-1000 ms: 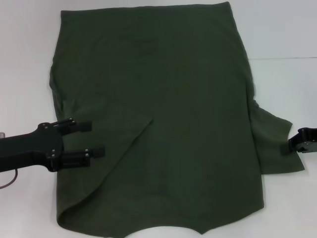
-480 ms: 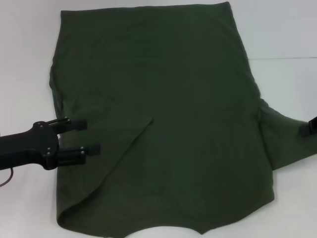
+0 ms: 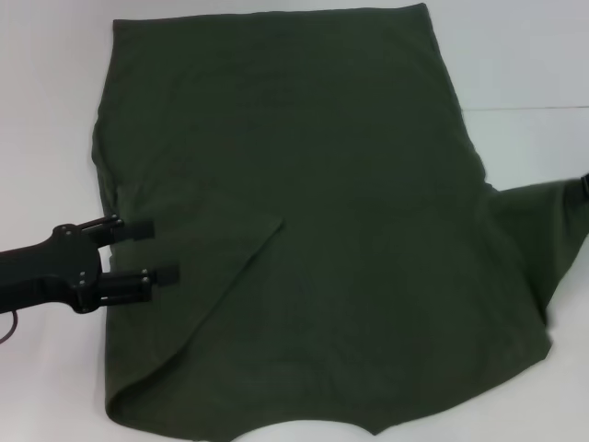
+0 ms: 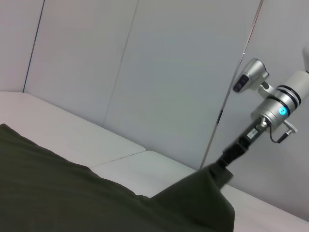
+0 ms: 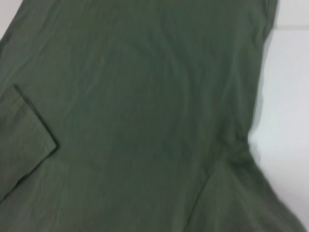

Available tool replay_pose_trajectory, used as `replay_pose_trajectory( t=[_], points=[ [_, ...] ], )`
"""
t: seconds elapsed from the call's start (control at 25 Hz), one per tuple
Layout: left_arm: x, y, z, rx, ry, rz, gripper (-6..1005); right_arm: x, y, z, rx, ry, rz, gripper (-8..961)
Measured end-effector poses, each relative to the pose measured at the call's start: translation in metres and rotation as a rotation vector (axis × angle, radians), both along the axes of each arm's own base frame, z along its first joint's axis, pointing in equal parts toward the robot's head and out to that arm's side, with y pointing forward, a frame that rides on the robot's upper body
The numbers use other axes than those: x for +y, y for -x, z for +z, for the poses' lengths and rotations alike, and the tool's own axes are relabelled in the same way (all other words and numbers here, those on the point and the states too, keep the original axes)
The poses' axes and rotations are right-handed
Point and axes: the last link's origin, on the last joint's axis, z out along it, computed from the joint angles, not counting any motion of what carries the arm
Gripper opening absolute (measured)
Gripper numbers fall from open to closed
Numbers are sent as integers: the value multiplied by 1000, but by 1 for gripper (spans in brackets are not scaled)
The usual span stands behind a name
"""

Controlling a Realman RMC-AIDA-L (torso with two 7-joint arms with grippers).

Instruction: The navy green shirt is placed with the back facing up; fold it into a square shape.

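Observation:
The navy green shirt (image 3: 304,184) lies flat, plain back up, and covers most of the white table; it also shows in the left wrist view (image 4: 72,198) and the right wrist view (image 5: 145,121). Its left sleeve (image 3: 212,249) is folded in over the body. My left gripper (image 3: 164,250) is open and empty, just over the shirt's left edge. My right gripper (image 3: 583,189) is at the right edge of the head view, shut on the right sleeve (image 3: 538,230). It holds the sleeve raised and stretched outward, as the left wrist view (image 4: 226,158) shows.
Bare white table (image 3: 46,110) runs along both sides of the shirt. The shirt's near edge reaches the bottom of the head view. Pale wall panels (image 4: 169,72) stand behind the table.
My right gripper has moved right and up with the right sleeve, stretching it out from the shirt. My left gripper has drawn back a little to the left, still open.

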Motion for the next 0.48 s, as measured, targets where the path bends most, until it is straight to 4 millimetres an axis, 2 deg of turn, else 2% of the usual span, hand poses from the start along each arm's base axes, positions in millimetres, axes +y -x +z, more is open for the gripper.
replay_pose_trajectory(
  t=[0.24, 0.48],
  points=[
    [0, 0, 1, 0, 1, 4, 905, 14, 20, -2, -11, -12, 87, 35],
    [0, 1, 2, -5, -4, 11, 906, 27, 54, -27, 4, 51, 186, 35]
  ],
)
